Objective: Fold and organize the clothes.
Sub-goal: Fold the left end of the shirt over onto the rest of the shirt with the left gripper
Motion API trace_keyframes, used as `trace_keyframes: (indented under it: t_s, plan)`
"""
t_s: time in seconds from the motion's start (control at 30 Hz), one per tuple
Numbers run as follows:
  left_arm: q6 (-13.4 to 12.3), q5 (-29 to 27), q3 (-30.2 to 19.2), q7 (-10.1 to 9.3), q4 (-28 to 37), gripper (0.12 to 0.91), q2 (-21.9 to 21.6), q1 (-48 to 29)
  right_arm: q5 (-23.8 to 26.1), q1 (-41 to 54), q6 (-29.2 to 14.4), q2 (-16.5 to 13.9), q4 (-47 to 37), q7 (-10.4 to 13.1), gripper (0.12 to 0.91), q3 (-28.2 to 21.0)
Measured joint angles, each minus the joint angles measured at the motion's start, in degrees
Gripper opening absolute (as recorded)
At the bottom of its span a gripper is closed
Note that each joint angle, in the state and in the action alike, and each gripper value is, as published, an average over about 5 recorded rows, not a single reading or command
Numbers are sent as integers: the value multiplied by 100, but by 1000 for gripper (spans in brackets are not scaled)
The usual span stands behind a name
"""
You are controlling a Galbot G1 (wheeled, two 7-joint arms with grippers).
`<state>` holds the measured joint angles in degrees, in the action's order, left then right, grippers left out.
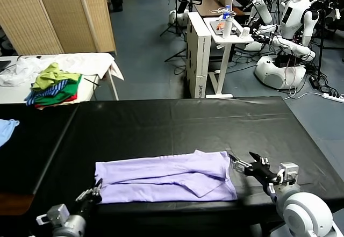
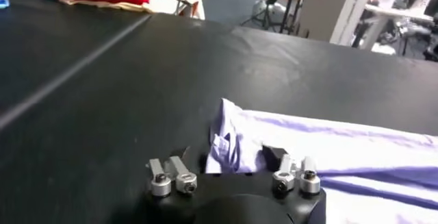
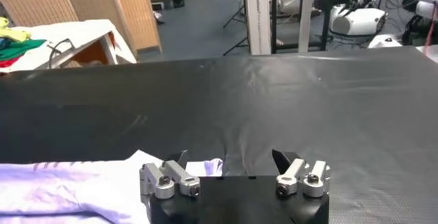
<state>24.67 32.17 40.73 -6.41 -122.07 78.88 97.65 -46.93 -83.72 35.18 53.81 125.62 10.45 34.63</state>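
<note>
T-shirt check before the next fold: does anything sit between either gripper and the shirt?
Nothing visible does. The lavender T-shirt lies on the black table. The left gripper is at its near left corner, the right gripper at its right edge. The clothes pile sits far off on another table.

Black table (image 1: 177, 124) lies bare beyond the T-shirt (image 1: 161, 178), passage free

A pale lavender T-shirt (image 1: 166, 177) lies on the black table (image 1: 177, 124), with a green, blue-striped and red clothes pile (image 1: 54, 86) beyond the table and a light blue cloth (image 1: 6, 128) at its edge.
</note>
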Motion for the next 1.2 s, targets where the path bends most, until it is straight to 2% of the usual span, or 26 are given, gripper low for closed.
trace_keyframes:
  t_s: [0.07,0.17,0.33,0.5,0.63,0.77,0.87,0.97,1.2]
  plan:
    - [13,45,-6,-9,-8,264,26,-7,10,-10,-9,5,0,-9,907,0]
    - [17,1,-4,-26,-26,181,37,-15,39,-27,-28,12,0,-27,907,0]
    - [-182,-580,83,15,-68,190,-75,0,100,-49,-89,34,-13,-54,907,-1]
    - [-453,-1269,338,147,-7,189,-448,83,123,-61,-107,78,-36,-62,907,-14]
    - [-623,-1507,675,168,110,189,-887,165,145,-78,-115,113,-44,-74,907,-36]
    - [-752,-1638,990,102,134,189,-1225,233,203,-122,-122,172,-42,-87,907,-77]
    - [-731,-1604,1031,-23,6,189,-1269,277,266,-189,-131,228,-21,-103,907,-87]
    - [-563,-1358,886,-168,-247,189,-1154,358,350,-277,-172,283,-12,-130,907,-48]
    - [-217,-437,-115,-488,-1071,189,-581,410,619,-547,-296,424,-10,-236,907,98]
